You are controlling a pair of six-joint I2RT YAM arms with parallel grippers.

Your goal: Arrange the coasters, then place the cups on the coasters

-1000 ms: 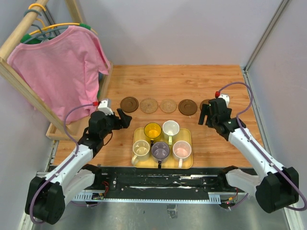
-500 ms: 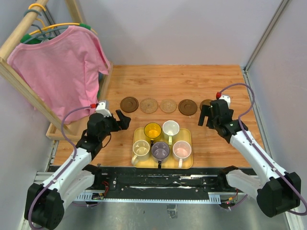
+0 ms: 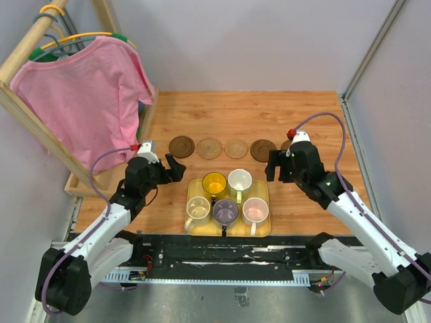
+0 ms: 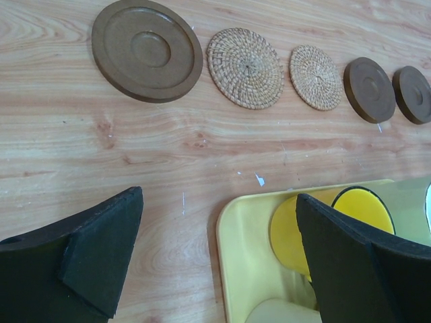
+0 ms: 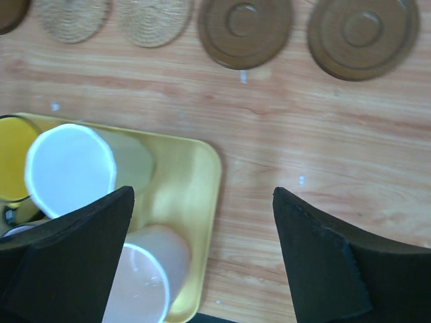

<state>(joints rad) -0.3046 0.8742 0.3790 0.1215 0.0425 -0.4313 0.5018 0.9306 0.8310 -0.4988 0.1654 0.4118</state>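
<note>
Five coasters [image 4: 244, 67] lie in one row across the table [image 3: 236, 114]: three dark brown and two tan woven, the woven pair second and third from the left. Five cups [image 3: 225, 210] stand together on one yellow tray [image 3: 264, 189], none on a coaster. The left hand [image 3: 175, 165] and right hand [image 5: 202, 195] hover beside the tray, both spread wide and empty.

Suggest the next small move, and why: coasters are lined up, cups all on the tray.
Probably shift the open right gripper left over the white cup and lower it: the coasters sit in a row, while all cups are on the yellow tray.
</note>
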